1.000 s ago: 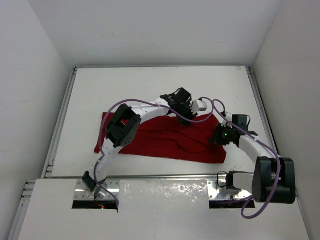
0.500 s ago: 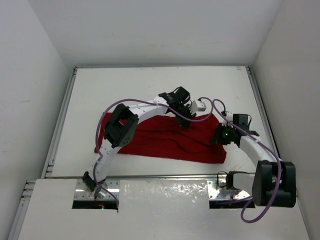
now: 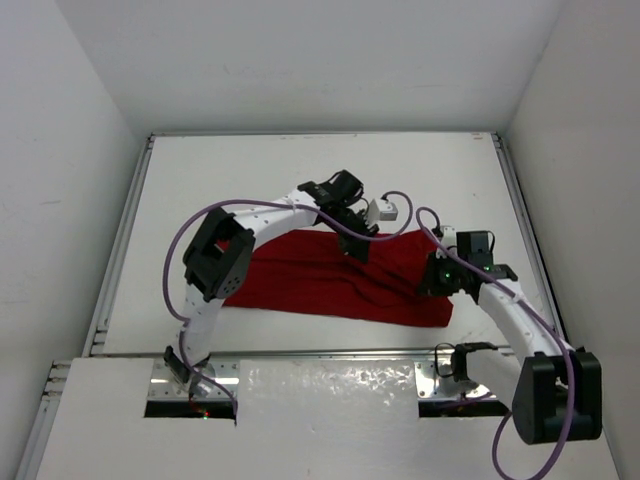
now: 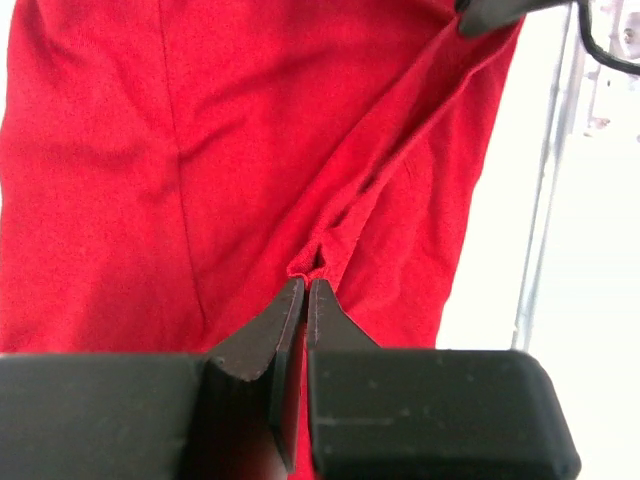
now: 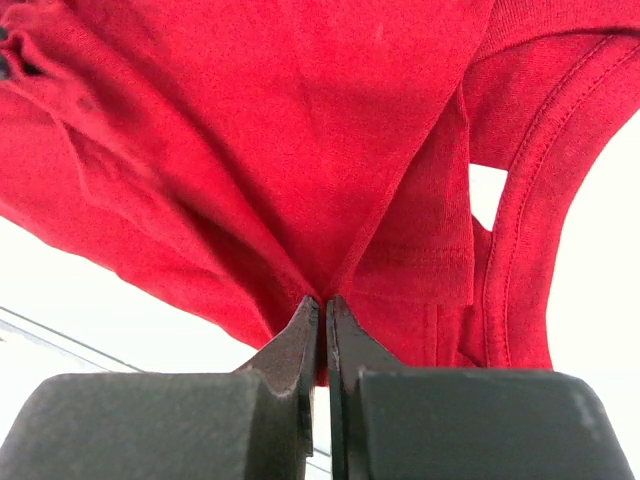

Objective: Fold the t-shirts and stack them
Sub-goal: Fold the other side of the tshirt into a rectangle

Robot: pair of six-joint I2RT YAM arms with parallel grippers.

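Top view. A dark red t-shirt point(image 3: 330, 285) lies crumpled lengthwise across the middle of a white table point(image 3: 250, 170), closer to the near edge than to the back wall. Its near hem runs just short of the front rail point(image 3: 330, 352). Its left end stops well apart from the left side rail point(image 3: 118, 260), and its right end lies well apart from the right side rail point(image 3: 522, 230). Bare tabletop extends from the shirt's far edge to the back wall, and a broad strip of it lies to the shirt's left.

The left gripper point(image 3: 356, 248) reaches over the shirt's far edge, right of centre. The right gripper point(image 3: 435, 283) sits at the shirt's right end.

Left wrist view. The jaws are closed together on a small pinched ridge of cloth. A crease runs from the pinch up to the right, towards the shirt's edge, with white table and a metal rail beyond.

Right wrist view. The jaws are closed on a fold, and cloth fans upward from the pinch. A stitched hem curves down the right side. White table shows at lower left.
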